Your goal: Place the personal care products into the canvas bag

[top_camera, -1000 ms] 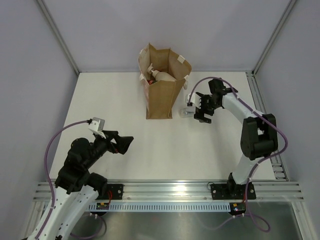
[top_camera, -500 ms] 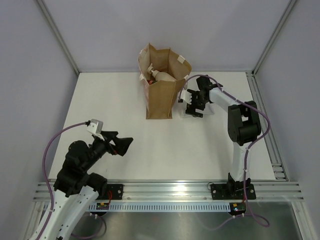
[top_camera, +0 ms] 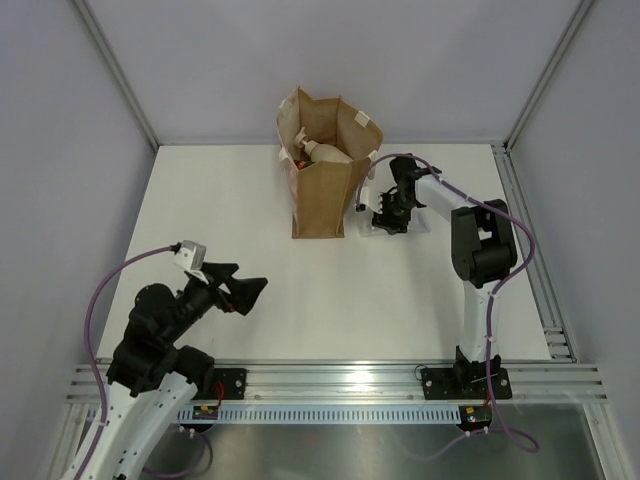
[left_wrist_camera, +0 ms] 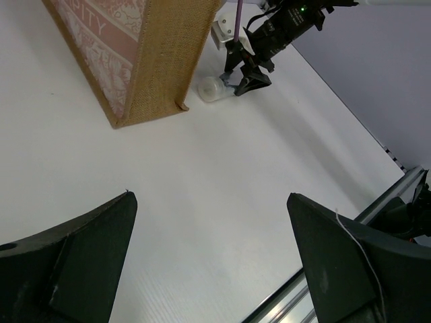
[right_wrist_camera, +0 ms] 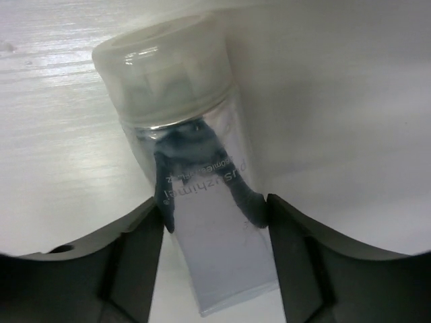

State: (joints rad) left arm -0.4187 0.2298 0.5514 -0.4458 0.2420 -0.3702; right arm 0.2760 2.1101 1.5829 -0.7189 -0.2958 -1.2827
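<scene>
Since the previous second, the top view shows the right end effector has come down and inward, toward the canvas bag, and its jaws have narrowed from wide open. It now sits low over the silver tube, which lies on the table just beside the bag's near right corner. The bag stands upright at the far middle. A beige-pink bottle and something orange show inside it. No other product lies loose on the table in this view, so the tube appears to be the last item. The left end effector hangs open at near left, well apart from the work.

From the left wrist view, the left fingers stand wide with nothing between them. The tube's pale cap lies close to the bag's wall, with the right end effector at it.

In the right wrist view, the end effector is closing on the tube, a finger at each side of its body below the translucent cap. The tube is not yet lifted.

Judgement: the pick is not yet made. The tall bag wall and its right handle stand in the way and must be cleared from above.
</scene>
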